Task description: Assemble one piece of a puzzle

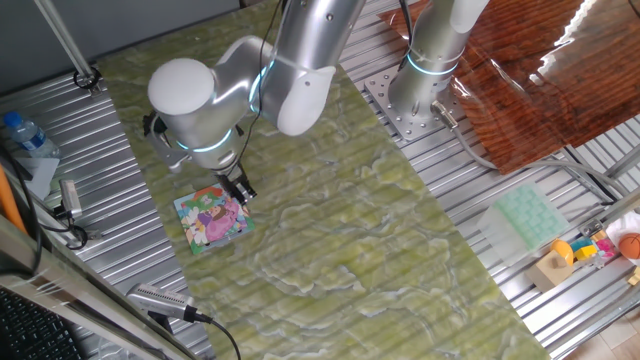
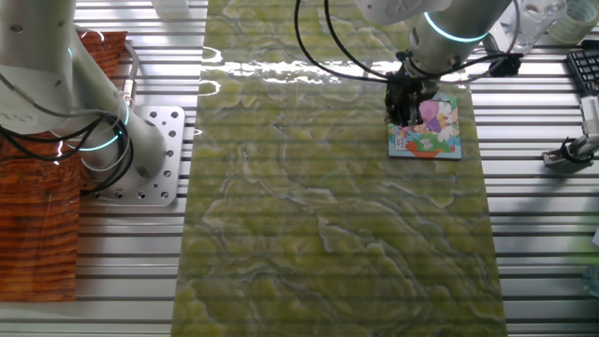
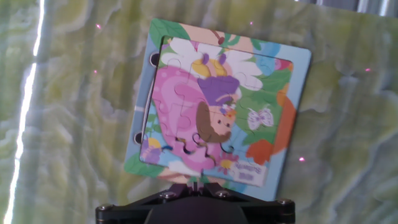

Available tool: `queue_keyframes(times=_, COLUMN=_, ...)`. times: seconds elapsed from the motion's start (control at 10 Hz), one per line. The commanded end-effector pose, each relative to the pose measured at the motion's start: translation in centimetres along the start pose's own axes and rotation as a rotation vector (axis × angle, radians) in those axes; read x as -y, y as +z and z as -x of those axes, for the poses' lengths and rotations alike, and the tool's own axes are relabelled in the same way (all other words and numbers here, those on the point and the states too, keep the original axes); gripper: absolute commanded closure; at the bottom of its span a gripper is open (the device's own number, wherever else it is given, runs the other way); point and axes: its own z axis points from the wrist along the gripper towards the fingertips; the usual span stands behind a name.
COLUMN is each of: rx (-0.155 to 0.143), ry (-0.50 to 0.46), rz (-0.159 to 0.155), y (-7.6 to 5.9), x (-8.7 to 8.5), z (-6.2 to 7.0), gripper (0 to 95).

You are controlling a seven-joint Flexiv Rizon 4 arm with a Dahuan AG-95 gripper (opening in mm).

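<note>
The puzzle, a small square board with a teal border and a pink, white and green cartoon picture, lies flat on the green marbled mat. A pink-and-white piece lies in the board's near edge with dark gaps around it, slightly out of line. My gripper hangs right over that edge, its fingers drawn together just beside the piece. No object shows between them. Whether the tips touch the piece cannot be told.
A second arm's base stands beside the mat. A pale green tray, small toys and a reddish wooden board lie on one side. A water bottle and a mounted camera are on the other.
</note>
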Motion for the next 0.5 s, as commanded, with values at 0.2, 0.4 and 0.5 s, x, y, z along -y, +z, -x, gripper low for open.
queue_keyframes(times=0.2, rx=0.012, ry=-0.014, rz=-0.029, y=0.08, x=-0.02, z=0.22, gripper=95.0)
queue_keyframes(times=0.4, rx=0.022, ry=-0.016, rz=-0.035, y=0.14, x=-0.05, z=0.36, gripper=95.0)
queue_keyframes(times=0.5, rx=0.025, ry=-0.019, rz=-0.036, y=0.06, x=-0.07, z=0.44, gripper=95.0)
